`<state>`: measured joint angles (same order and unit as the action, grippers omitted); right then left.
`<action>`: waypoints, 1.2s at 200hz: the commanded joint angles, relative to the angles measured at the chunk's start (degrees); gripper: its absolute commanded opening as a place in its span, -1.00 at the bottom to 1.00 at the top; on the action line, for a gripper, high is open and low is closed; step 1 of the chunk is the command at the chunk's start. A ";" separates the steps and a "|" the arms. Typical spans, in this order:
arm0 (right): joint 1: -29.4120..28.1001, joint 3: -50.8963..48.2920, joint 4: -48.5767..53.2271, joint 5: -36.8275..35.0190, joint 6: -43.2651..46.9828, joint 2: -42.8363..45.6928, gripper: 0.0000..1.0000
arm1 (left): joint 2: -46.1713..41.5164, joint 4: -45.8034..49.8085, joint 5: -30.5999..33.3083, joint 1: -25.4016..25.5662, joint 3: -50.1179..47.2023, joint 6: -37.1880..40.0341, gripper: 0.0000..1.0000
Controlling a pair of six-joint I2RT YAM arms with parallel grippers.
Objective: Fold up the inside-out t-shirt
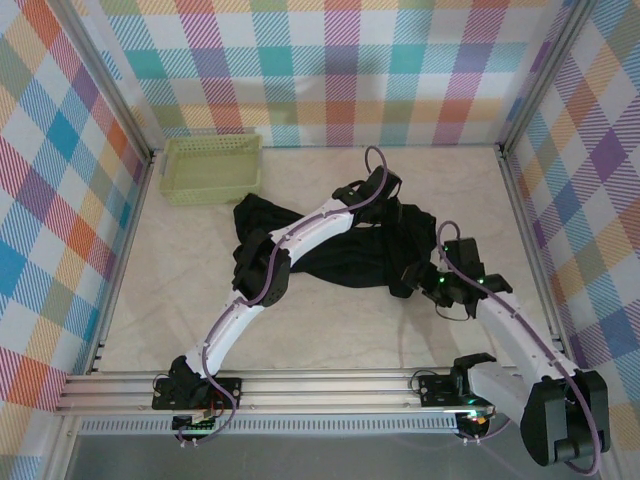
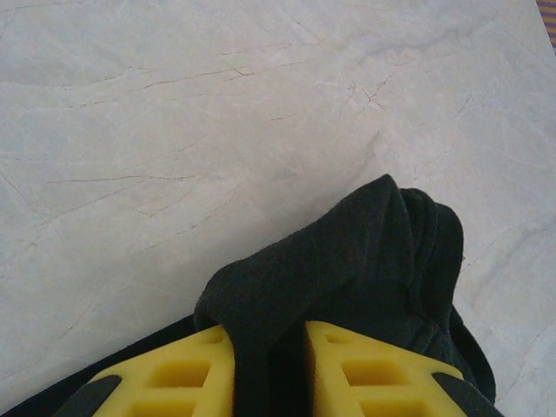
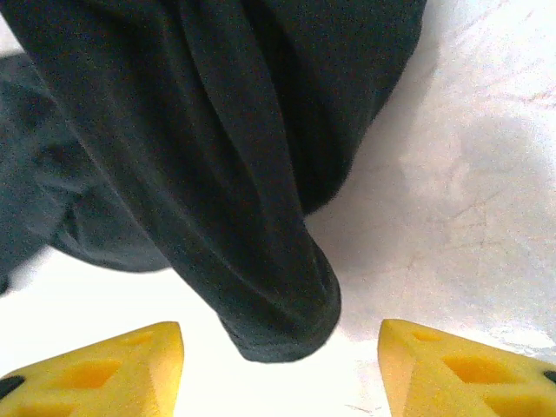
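Observation:
The black inside-out t-shirt (image 1: 340, 265) lies bunched in the middle of the table, with the left arm reaching across it. My left gripper (image 1: 386, 196) is at the shirt's far right part. In the left wrist view this gripper (image 2: 269, 369) is part open around a raised fold of the black shirt (image 2: 347, 261) between its yellow fingers (image 2: 174, 378). My right gripper (image 1: 412, 278) is at the shirt's near right edge. In the right wrist view it (image 3: 280, 347) is open, with a rolled end of the shirt (image 3: 278, 304) lying just ahead between the fingers (image 3: 113, 369). No white tag is visible.
A pale yellow-green lattice basket (image 1: 212, 168) stands at the back left, close to the shirt's far left edge. Checked walls enclose the marbled tabletop (image 1: 170, 290) on three sides. A metal rail (image 1: 330, 385) runs along the near edge.

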<state>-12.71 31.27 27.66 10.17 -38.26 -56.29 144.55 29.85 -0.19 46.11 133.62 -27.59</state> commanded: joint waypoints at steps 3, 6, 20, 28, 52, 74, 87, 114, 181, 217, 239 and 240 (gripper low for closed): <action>-2.57 -2.42 -2.70 0.27 -0.93 0.05 0.30 | -2.28 -0.49 -0.17 0.52 0.90 0.74 -0.51; -3.05 -2.44 -2.78 -0.24 -1.05 -0.23 0.32 | -2.26 -0.49 -0.27 0.56 0.93 0.69 -0.51; -5.08 -1.88 -3.19 -3.13 -0.78 -1.99 0.35 | -2.18 -0.27 -0.26 0.54 1.03 0.62 -0.50; -5.66 -1.70 -4.11 -4.05 -0.55 -3.35 0.35 | -2.21 -0.26 -0.34 0.61 1.03 0.54 -0.50; -6.08 0.39 -6.04 -7.88 1.66 -8.30 0.33 | -2.10 -0.04 -0.60 0.69 1.03 0.45 -0.49; -6.05 2.78 -7.27 -10.18 3.73 -13.05 0.31 | -2.08 0.17 -0.89 0.71 1.09 0.53 -0.48; -6.14 4.09 -7.66 -9.51 4.40 -15.70 0.16 | -2.06 0.31 -0.78 0.69 1.42 0.57 -0.46; -6.71 5.10 -6.40 -7.66 4.25 -16.11 -0.43 | -0.75 2.22 -0.69 0.66 4.54 0.86 -0.44; -6.48 12.42 12.64 -13.52 4.39 2.84 -1.00 | 1.35 18.88 1.18 -0.66 18.89 1.54 0.22; 0.32 20.29 20.99 -14.79 6.01 4.50 -1.00 | -19.62 24.00 14.15 -1.50 -3.58 2.78 0.71; 6.10 21.86 21.09 -12.24 7.47 3.92 -1.00 | -41.45 11.56 17.89 -4.21 -35.59 1.47 0.97; 6.37 21.97 21.11 -12.13 7.53 3.91 -1.00 | -42.42 11.20 17.87 -4.42 -36.70 1.35 0.97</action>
<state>-11.03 51.29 43.07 -2.55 -33.17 -51.75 123.57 46.24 9.76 44.88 118.30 -25.69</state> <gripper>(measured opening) 0.068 0.959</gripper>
